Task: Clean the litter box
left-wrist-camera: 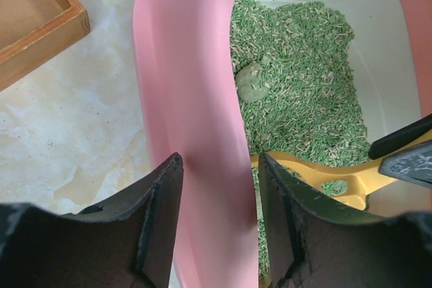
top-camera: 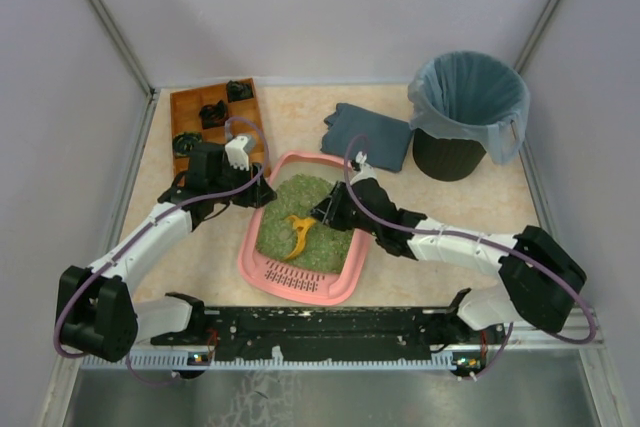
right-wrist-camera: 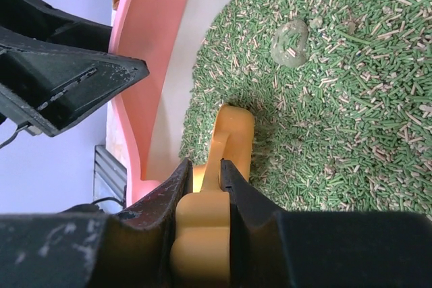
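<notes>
The pink litter box (top-camera: 248,247) lies mid-table with green litter and its slotted grille at the near end. My left gripper (top-camera: 262,190) straddles the box's left wall (left-wrist-camera: 196,99), one finger outside and one inside. Its jaws (left-wrist-camera: 221,160) stand open around the rim, with a thin gap on the inner side. My right gripper (top-camera: 322,217) is shut (right-wrist-camera: 204,165) on the handle of a yellow scoop (right-wrist-camera: 233,133), whose blade rests in the litter (top-camera: 298,232). A grey-green clump (left-wrist-camera: 251,80) lies on the litter beyond the scoop (right-wrist-camera: 290,42).
A brown wooden compartment tray (top-camera: 215,117) with small dark items sits at the back left, close to the left arm. A folded dark grey cloth (top-camera: 368,135) lies behind the box. A black bin with a blue-grey bag (top-camera: 465,112) stands at the back right.
</notes>
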Motion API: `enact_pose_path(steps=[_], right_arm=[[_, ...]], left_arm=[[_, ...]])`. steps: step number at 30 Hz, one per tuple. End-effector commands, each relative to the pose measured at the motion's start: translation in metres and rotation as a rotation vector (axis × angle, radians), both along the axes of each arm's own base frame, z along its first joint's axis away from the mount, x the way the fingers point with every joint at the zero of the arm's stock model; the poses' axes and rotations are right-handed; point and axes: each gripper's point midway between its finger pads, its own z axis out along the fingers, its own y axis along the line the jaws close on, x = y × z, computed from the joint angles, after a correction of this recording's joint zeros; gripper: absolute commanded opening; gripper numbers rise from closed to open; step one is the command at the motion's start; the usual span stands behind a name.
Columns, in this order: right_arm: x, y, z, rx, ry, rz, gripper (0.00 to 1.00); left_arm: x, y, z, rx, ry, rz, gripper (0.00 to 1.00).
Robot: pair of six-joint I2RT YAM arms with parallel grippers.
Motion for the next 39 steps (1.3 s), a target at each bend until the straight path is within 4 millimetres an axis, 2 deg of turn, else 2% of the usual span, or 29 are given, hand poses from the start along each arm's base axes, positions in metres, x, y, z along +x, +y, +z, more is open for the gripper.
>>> enact_pose_path(steps=[1,17,27,39], right_arm=[[0.007,-0.003,0.040,0.118,-0.069,-0.034,0.00],[0.011,-0.023,0.052,0.261,-0.100,-0.097,0.00],[0.014,-0.036,0.063,0.271,-0.120,-0.127,0.00],[0.001,-0.060,0.073,0.347,-0.148,-0.148,0.00]], left_arm=[[0.006,0.001,0.014,0.004,-0.046,0.003,0.56],[0.006,0.004,0.021,0.002,-0.079,0.017,0.63],[0.008,0.003,0.021,0.000,-0.083,0.020,0.63],[0.008,0.005,0.024,0.000,-0.096,0.026,0.62]])
